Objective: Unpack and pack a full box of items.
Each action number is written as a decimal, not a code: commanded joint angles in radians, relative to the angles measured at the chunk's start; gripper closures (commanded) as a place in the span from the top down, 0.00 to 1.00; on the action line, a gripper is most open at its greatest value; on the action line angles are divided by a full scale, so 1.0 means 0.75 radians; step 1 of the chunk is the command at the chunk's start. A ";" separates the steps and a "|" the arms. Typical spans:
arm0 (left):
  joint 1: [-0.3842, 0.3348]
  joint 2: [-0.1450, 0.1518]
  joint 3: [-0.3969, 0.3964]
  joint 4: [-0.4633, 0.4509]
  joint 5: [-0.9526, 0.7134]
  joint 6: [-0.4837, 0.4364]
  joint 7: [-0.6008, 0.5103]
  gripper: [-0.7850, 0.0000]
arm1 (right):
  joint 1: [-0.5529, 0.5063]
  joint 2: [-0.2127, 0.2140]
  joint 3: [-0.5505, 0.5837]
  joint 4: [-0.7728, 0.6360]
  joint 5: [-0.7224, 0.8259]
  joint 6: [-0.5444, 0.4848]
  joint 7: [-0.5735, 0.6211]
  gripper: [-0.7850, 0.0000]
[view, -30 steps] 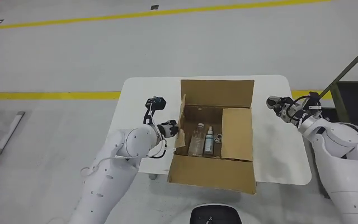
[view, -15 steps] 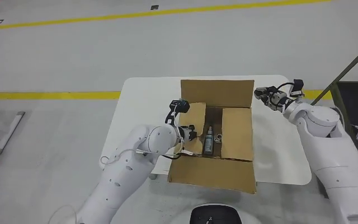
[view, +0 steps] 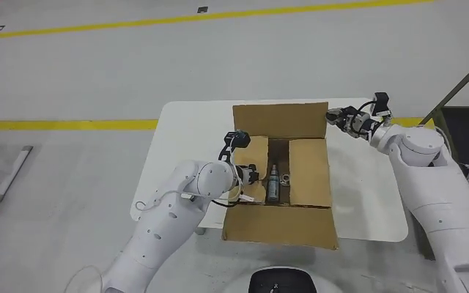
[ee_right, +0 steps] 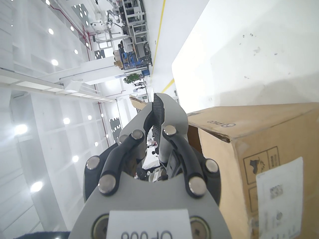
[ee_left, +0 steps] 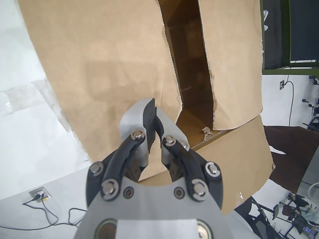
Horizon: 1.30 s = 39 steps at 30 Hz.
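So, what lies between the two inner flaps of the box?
An open gap; in the top view a bottle shows through it, down in the box.

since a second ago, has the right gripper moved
Yes. The right gripper has moved inward over the white table, away from its right edge, to the far right corner of the cardboard box.

White table (view: 366, 209), yellow floor line (view: 73, 124)
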 commanded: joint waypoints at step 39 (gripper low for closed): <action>0.022 -0.014 -0.100 0.032 0.020 -0.013 -0.052 1.00 | 0.062 0.011 -0.218 0.045 -0.122 -0.188 0.342 0.00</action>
